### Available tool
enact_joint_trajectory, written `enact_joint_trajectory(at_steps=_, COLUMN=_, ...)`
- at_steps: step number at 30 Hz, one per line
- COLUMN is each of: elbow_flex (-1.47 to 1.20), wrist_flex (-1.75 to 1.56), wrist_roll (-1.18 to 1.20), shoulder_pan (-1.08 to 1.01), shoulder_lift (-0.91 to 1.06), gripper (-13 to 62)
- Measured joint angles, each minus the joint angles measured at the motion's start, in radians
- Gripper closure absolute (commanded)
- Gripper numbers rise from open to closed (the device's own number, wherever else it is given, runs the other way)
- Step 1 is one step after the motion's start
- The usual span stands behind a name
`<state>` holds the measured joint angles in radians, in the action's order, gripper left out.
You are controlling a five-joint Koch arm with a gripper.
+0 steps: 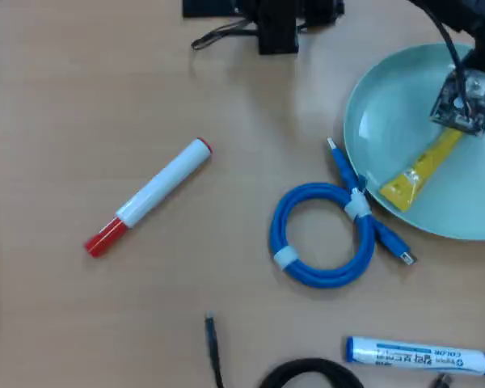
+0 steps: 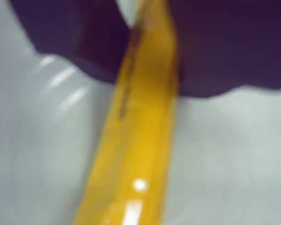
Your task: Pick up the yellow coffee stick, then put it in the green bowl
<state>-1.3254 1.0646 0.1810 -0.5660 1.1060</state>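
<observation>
The yellow coffee stick [image 1: 420,171] slants across the green bowl [image 1: 388,105] at the right edge of the overhead view, its lower end near the bowl's front-left rim. My gripper [image 1: 461,121] hangs over the bowl and holds the stick's upper end. In the wrist view the yellow coffee stick [image 2: 140,140] runs down from between the two dark jaws of my gripper [image 2: 152,61], which press on it from both sides. The pale glossy green bowl [image 2: 37,154] fills the background there.
A coiled blue cable [image 1: 323,234] lies against the bowl's left rim. A white marker with a red cap [image 1: 149,196] lies left of centre. A blue-labelled marker [image 1: 424,356] and a black cable [image 1: 307,373] sit at the bottom edge. A black device [image 1: 279,24] stands top centre.
</observation>
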Motion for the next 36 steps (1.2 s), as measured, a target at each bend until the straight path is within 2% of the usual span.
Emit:
enact_joint_trajectory(at_steps=8, elbow_flex=-0.072, wrist_flex=-0.092, wrist_roll=0.002, shoulder_pan=-0.005, shoulder_lift=0.014, gripper=55.9)
enact_joint_trajectory(at_steps=11, elbow_flex=-0.072, wrist_flex=-0.106, wrist_roll=0.002, shoulder_pan=-0.003, shoulder_lift=0.015, gripper=51.8)
enact_joint_trajectory(at_steps=17, elbow_flex=-0.091, wrist_flex=-0.107, wrist_roll=0.000, shoulder_pan=0.006, shoulder_lift=0.015, gripper=29.4)
enact_joint_trajectory(at_steps=23, elbow_flex=-0.133, wrist_flex=-0.101, wrist_roll=-0.002, shoulder_pan=0.008, shoulder_lift=0.015, gripper=3.0)
enact_joint_trajectory(at_steps=26, elbow_flex=-0.161, wrist_flex=-0.100, wrist_roll=-0.002, shoulder_pan=0.008, shoulder_lift=0.018, gripper=-6.7)
enact_joint_trajectory(at_steps=36, elbow_flex=-0.167, wrist_flex=-0.028, wrist_roll=0.000, shoulder_pan=-0.002, shoulder_lift=0.080, gripper=-6.9)
